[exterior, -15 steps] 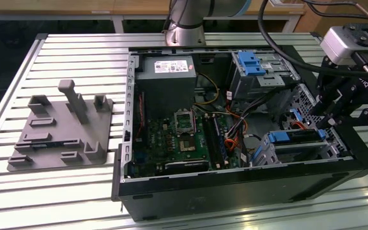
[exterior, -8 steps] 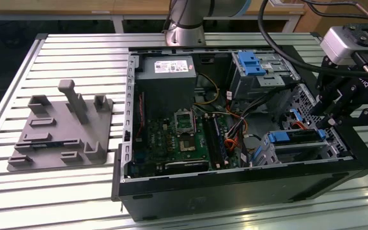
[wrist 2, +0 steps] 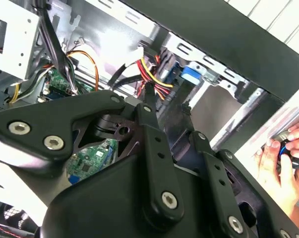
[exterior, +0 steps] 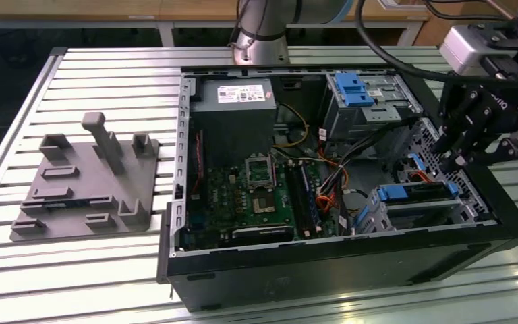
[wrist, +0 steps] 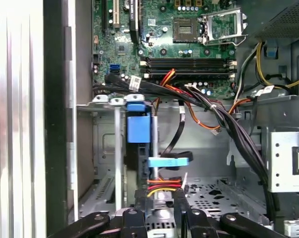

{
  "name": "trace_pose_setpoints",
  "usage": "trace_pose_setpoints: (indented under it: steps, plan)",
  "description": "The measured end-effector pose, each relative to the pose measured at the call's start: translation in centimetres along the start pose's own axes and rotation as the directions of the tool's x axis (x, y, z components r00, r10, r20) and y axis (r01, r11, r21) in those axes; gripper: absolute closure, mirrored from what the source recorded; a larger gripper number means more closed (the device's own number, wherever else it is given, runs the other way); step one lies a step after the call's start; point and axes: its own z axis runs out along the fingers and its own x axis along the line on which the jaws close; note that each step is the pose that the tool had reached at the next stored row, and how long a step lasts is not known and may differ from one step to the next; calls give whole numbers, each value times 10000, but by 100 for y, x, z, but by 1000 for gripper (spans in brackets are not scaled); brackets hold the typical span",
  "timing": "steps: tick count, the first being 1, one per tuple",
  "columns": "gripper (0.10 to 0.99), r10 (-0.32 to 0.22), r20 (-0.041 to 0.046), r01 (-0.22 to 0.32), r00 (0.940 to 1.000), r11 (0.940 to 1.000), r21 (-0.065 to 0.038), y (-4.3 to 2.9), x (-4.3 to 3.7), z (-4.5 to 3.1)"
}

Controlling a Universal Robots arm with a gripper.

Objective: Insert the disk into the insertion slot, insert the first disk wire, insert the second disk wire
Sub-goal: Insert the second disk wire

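Exterior view puts the claw (exterior: 452, 160) over the open computer case (exterior: 349, 270), at the side on the exterior view's right, its fingers pointing down into the case. Just below it, slightly toward the exterior view's left, the disk (exterior: 417, 194) stands on edge inside the insertion slot (exterior: 403, 214). Blue bracket shows at both ends of the disk, which is already seated in its cage. In the first wrist view the claw (wrist: 160, 196) is half open at the disk wire (wrist: 163, 184), a short bundle of red, yellow and black leads between the two fingertips (wrist: 139, 201). Just beyond the tips stands the disk's blue-framed end (wrist: 138, 126), and between the two lies a pale blue tab (wrist: 167, 161) on a black cable. In the second wrist view the same leads (wrist 2: 154, 74) run off from the tips of the claw (wrist 2: 166, 97). A person's hand (wrist 2: 280, 153) rests outside the case wall, well apart from the claw. Farther off, a taller bay with a blue latch (exterior: 358, 91) stands at the case's far end. A grey fixture plate (exterior: 88, 182) lies on the slatted table (exterior: 106, 74), well apart from the claw.
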Motion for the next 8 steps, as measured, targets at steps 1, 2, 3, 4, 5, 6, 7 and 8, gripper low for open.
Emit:
trace_pose_setpoints:
  steps: [1, 2, 3, 4, 5, 6, 7, 8]
  plan:
    - [725, 1, -88, -1, 10000, 10000, 2, 1, -33, 0]
    - [725, 2, -198, -2, 9998, 10000, -1, 2, -61, 1]
    - [725, 2, -323, -2, 9995, 10000, -4, 2, -88, 1]
    - [725, 3, -468, -3, 9989, 10000, -9, 3, -114, 1]
    - [725, 4, -610, -5, 9981, 10000, -13, 4, -138, 1]
    - [725, 5, -765, -7, 9971, 10000, -19, 4, -162, 2]
    - [725, 6, -940, -8, 9956, 10000, -27, 5, -184, 1]
    - [725, 6, -1117, -10, 9937, 10000, -35, 6, -206, 3]
